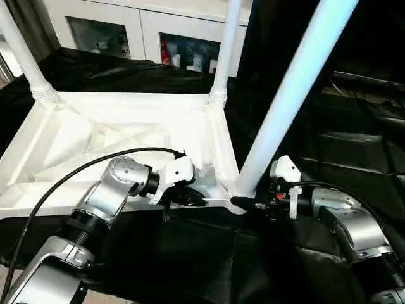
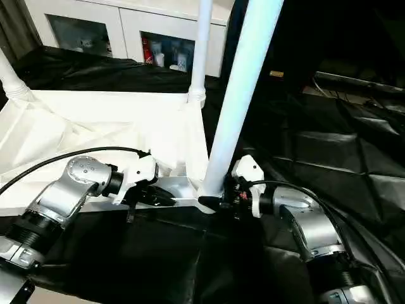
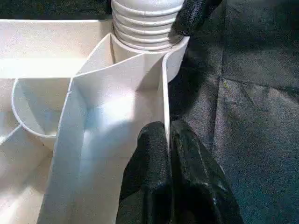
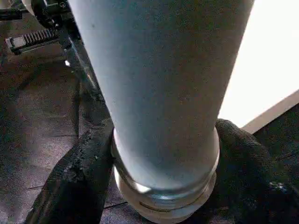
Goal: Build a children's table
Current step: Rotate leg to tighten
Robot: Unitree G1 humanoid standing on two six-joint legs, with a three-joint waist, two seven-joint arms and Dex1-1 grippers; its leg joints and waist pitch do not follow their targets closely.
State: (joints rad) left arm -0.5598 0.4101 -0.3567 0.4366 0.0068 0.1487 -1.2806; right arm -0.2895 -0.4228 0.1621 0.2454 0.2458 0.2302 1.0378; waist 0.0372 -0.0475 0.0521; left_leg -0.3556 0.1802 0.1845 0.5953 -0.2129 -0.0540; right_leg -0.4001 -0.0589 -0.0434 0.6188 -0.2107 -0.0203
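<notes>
The white tabletop [image 1: 95,139] lies upside down on the black-draped work table. Two white legs stand in its far corners, one at the left [image 1: 25,57] and one at the right [image 1: 226,44]. A third leg [image 1: 285,95] rises tilted from the near right corner socket [image 1: 235,190]. My right gripper [image 1: 243,202] clasps this leg just above its ribbed base, with a finger [image 4: 79,177] pressed to each side. My left gripper [image 3: 167,128] is shut on the tabletop's thin rim wall [image 3: 164,93], just left of that socket.
A white cabinet with glass doors [image 1: 107,31] stands behind the table. Wrinkled black cloth [image 1: 329,158] spreads to the right and front of the tabletop. A black cable [image 1: 76,168] loops over my left forearm across the tabletop's near edge.
</notes>
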